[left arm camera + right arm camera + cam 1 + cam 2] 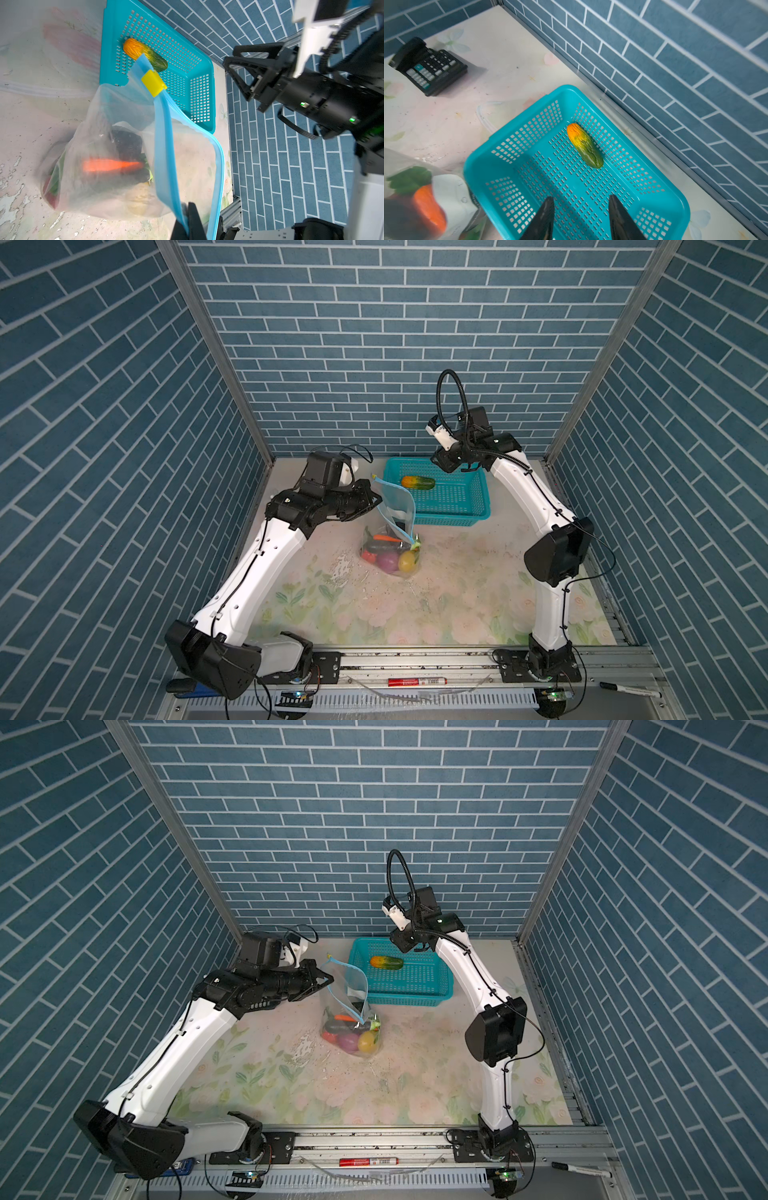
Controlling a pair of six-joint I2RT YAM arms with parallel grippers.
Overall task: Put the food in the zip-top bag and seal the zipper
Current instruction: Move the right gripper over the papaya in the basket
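In both top views the left claw [376, 501] pinches the raised mouth edge of the zip-top bag [397, 506]. The bag hangs below its tips, with its bottom resting on the table [457, 572]. Inside lie the purple onion [387, 562], yellow fruit [406, 560], red piece [368, 556], eggplant [380, 548] and carrot [384, 537]. The right claw [444, 464] hovers over the teal basket [453, 520], where the cucumber-like piece [417, 482] lies near its tips.

In the left wrist view, the left claw's jaws are clamped tight on the light-blue zipper [164, 135]. The yellow slider [153, 83] sits at the end of the strip far from the tips.

In the right wrist view, the right claw's fingers [544, 218] are spread moderately apart above the basket floor, with nothing between them. The cucumber-like piece lies ahead of the tips, untouched. A black keypad device [428, 66] sits well beyond, off to one side.
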